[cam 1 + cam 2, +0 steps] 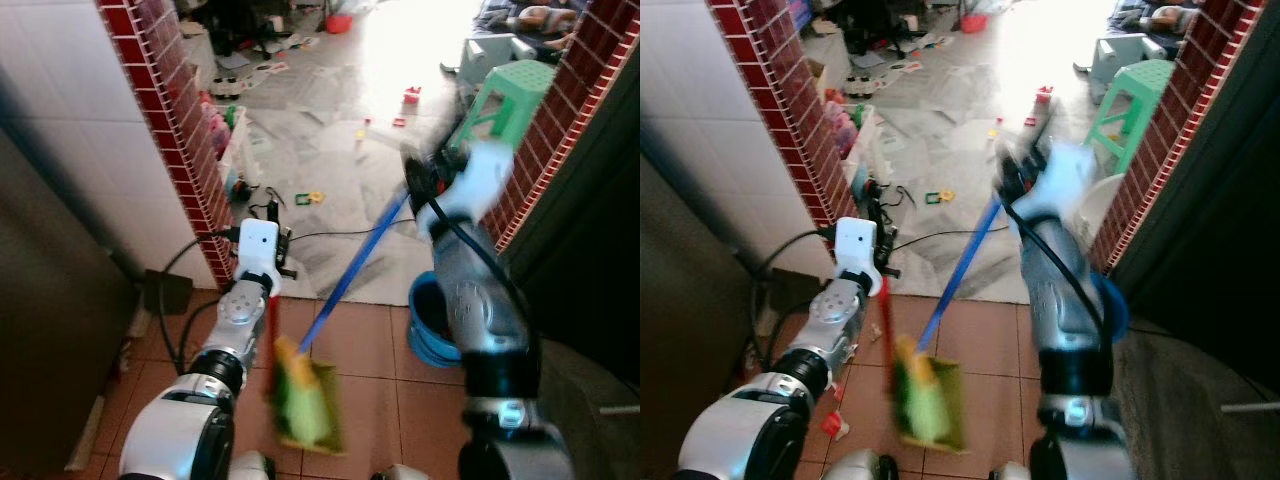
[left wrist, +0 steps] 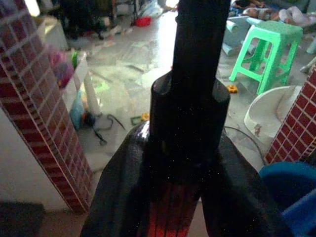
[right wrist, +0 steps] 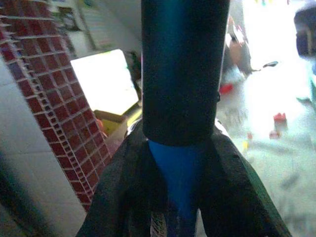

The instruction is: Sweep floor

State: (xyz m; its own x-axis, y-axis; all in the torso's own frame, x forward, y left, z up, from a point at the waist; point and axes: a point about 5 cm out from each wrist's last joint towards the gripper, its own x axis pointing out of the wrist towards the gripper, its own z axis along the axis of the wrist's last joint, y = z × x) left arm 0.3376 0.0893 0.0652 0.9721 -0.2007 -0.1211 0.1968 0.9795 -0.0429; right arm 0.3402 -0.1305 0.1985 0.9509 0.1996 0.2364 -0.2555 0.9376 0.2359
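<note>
On the terracotta tile floor (image 1: 370,350) by the marble threshold, the right gripper (image 1: 420,185) is clamping the blue broom handle (image 1: 350,275) and the left gripper (image 1: 270,305) is pinching the red-handled dustpan (image 1: 305,400), seemingly mid-sweep, next needing bristles drawn toward the pan.

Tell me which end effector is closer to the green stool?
Right. The right end effector, gripping the blue broom handle, is just beside the green stool; the left end effector is farther back.
</note>
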